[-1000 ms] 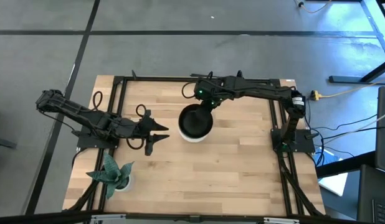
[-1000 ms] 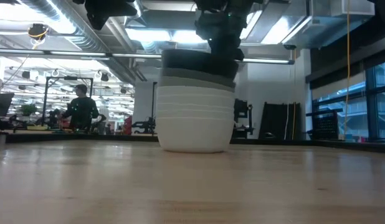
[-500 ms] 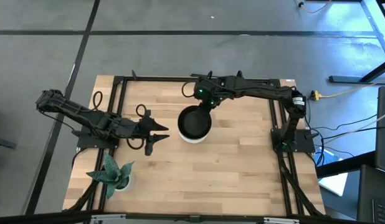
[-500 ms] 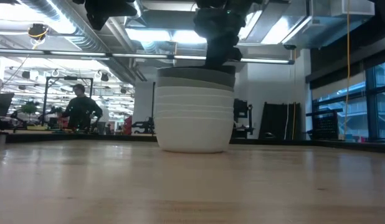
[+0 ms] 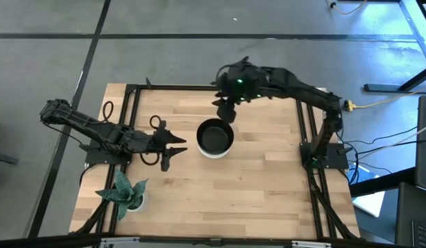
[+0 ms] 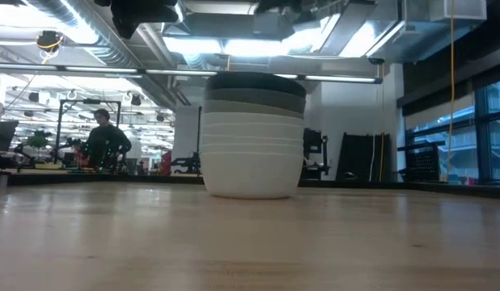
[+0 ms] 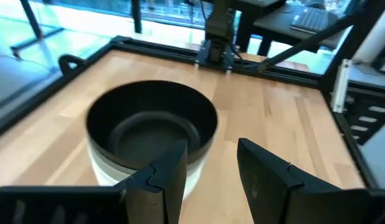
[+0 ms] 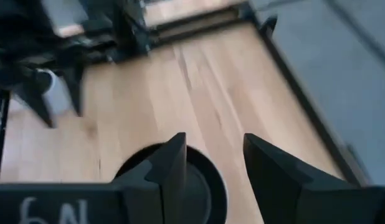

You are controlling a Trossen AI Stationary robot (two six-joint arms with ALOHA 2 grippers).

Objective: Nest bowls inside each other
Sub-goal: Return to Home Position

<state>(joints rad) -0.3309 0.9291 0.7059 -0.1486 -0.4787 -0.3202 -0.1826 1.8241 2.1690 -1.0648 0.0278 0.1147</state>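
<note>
The bowls stand as one nested stack (image 5: pixel 215 138) on the table's middle, resting on the lowest white bowl's base. In the low view the stack (image 6: pixel 252 133) shows white bowls below, grey ones above and the black bowl's rim on top. The black bowl (image 7: pixel 152 127) is the innermost. My right gripper (image 5: pixel 224 110) is open and empty, raised above the stack's far side; the black bowl's rim shows between its fingers (image 8: pixel 202 183). My left gripper (image 5: pixel 175 151) is open and empty, just left of the stack, and also shows in its wrist view (image 7: pixel 211 171).
A small green potted plant (image 5: pixel 123 193) stands near the table's front left corner. A black frame (image 5: pixel 130 89) runs along the table's left, far and right sides. A person (image 6: pixel 104 141) stands in the room far behind the table.
The black bowl has sunk from sitting high on the stack to nested in it. My right gripper has let go of it, risen out of the low view and drawn toward the table's far edge.
</note>
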